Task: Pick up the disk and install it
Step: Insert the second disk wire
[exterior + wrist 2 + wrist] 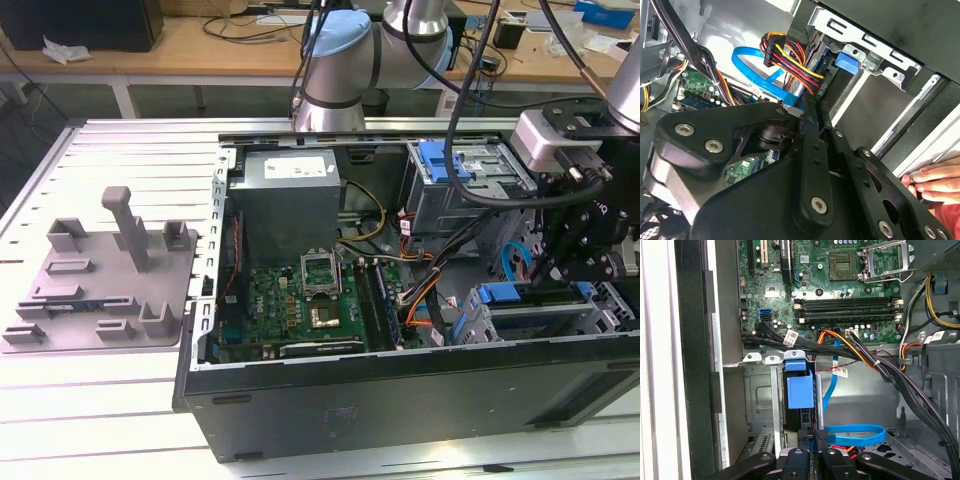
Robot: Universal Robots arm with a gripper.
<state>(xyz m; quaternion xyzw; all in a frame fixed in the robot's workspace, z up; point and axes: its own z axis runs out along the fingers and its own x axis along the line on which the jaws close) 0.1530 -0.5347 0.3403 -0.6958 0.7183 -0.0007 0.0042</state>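
Observation:
The disk [800, 390] stands edge-on in a slot of the grey metal drive cage [757, 400], its blue carrier frame facing out. In the exterior view the disk's blue frame [505, 293] shows at the case's front right corner, under my black gripper [560, 275]. My gripper [812, 437] reaches down onto the disk's outer end with its fingers close together on the thin edge. The second wrist view has the gripper [812, 112] pointing at the disk [832, 75] inside the cage [875, 62].
A blue data cable [855, 432] and bundled power wires [790, 57] lie beside the slot. The motherboard [300, 300] fills part of the case floor. A second cage with a blue bracket [445, 160] sits at the back. A person's hand [930, 180] shows beyond the case edge. A grey fixture plate [100, 280] lies outside.

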